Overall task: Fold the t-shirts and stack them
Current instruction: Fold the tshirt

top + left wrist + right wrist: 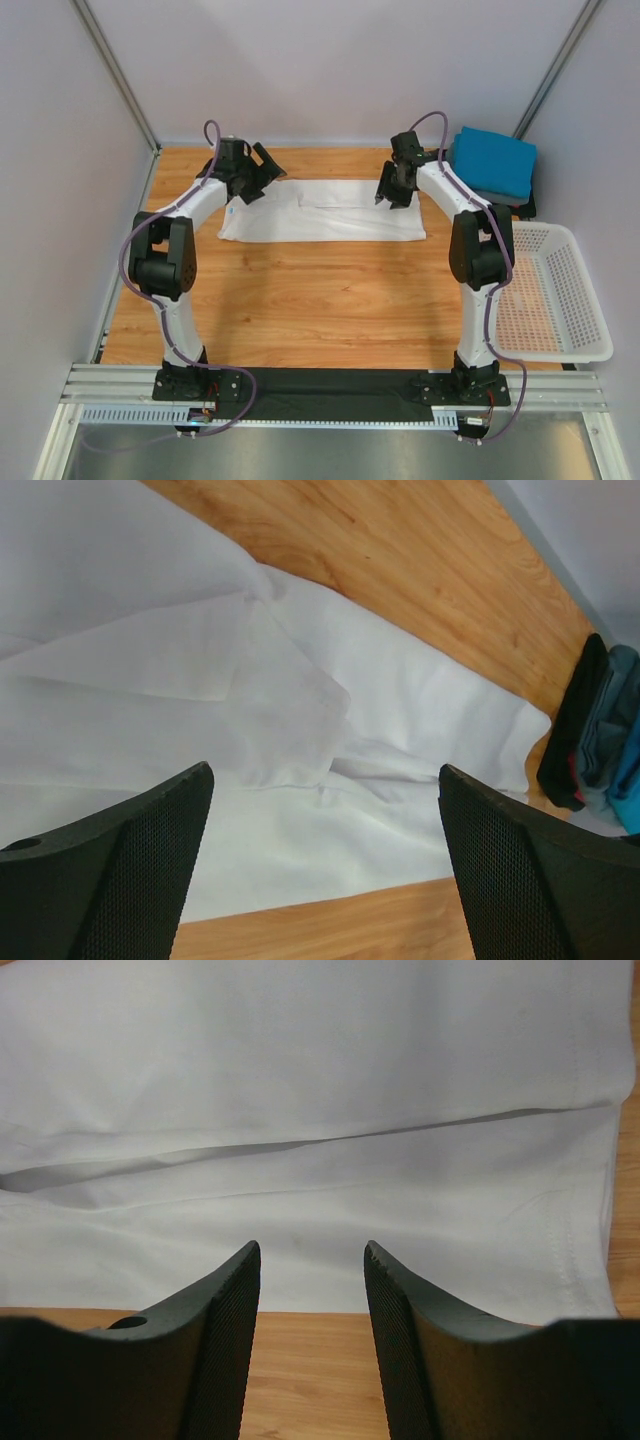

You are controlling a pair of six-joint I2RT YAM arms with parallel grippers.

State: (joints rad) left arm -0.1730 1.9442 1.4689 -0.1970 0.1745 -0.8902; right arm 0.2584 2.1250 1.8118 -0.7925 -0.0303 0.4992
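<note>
TOP: I look down from high behind the rig, whole table (300, 290) in frame | LEFT WRIST: close, past the left gripper (325, 770), along the white t-shirt (150, 630) toward the stacked t-shirts (600, 730) | RIGHT WRIST: closer still, past the right gripper (311, 1247), onto that shirt's edge | SHARED: the white t-shirt, in all three.
</note>
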